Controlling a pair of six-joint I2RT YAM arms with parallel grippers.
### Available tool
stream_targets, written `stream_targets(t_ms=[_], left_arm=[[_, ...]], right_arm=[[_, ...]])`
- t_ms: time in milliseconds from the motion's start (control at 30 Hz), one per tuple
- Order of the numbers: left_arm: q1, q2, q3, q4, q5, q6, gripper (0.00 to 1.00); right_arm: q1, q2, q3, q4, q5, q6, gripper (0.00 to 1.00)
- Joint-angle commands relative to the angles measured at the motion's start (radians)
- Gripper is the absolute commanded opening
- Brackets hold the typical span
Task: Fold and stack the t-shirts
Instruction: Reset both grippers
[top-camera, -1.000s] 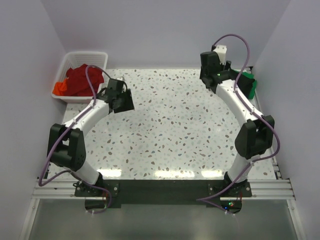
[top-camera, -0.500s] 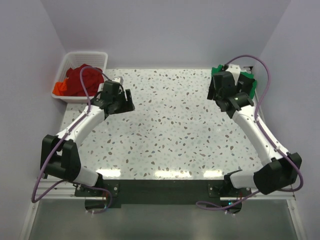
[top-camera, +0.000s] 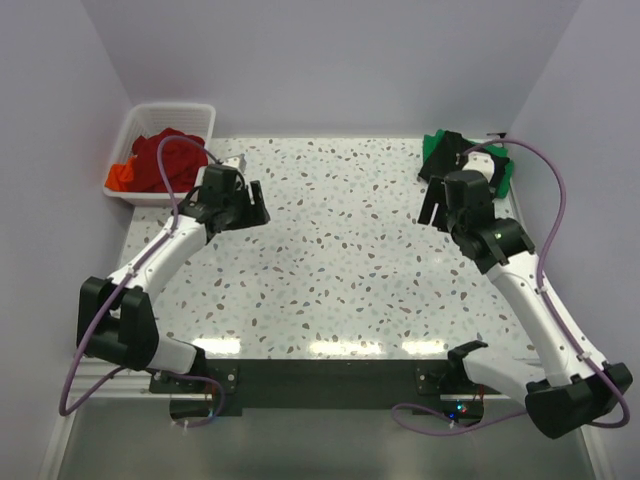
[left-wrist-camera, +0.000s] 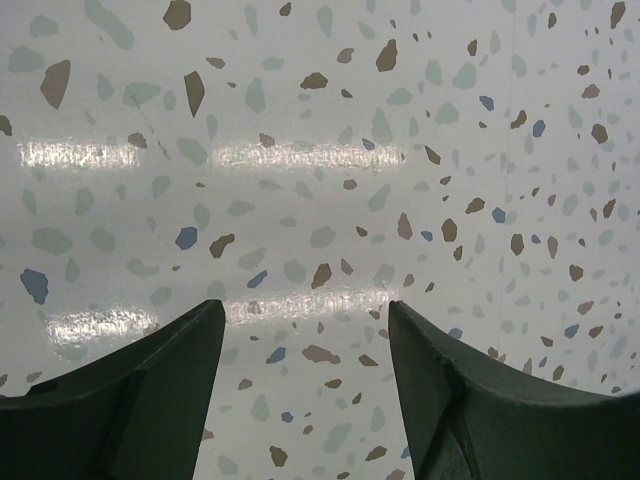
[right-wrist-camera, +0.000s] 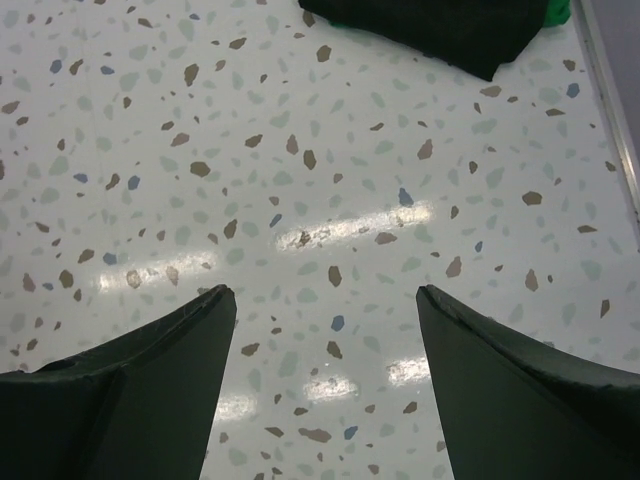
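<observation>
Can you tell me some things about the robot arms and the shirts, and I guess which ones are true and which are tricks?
1. The red shirt is in the white basket. True.
2. The left gripper is holding a shirt. False: its jaws are open with only bare table between them.
3. A black shirt lies on a green shirt in the far right corner. True.
4. The right gripper is shut. False: its jaws are wide apart and empty.
5. The orange shirt is spread flat in the middle of the table. False: it is bunched in the basket beside the red one.
</observation>
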Motion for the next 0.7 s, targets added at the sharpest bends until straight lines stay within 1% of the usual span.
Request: stream_targets(t_ms=[0,467,667], left_arm=[[0.008,-0.044,-0.020,0.044,0.023,0.015,0.72],[0.006,-0.058,-0.023,0.027,0.009,0.024,0.72],[0.006,-0.063,-0.020,0.027,0.006,0.030,0.72]], right_arm=[[0.017,-0.059,-0.026,-0.005,-0.090,0.015,0.77],[0.037,-0.034,-0.013,0.024,-0.120,-0.002,0.77],[0.054,-0.026,0.003,0.062,-0.165,-0.021,0.77]])
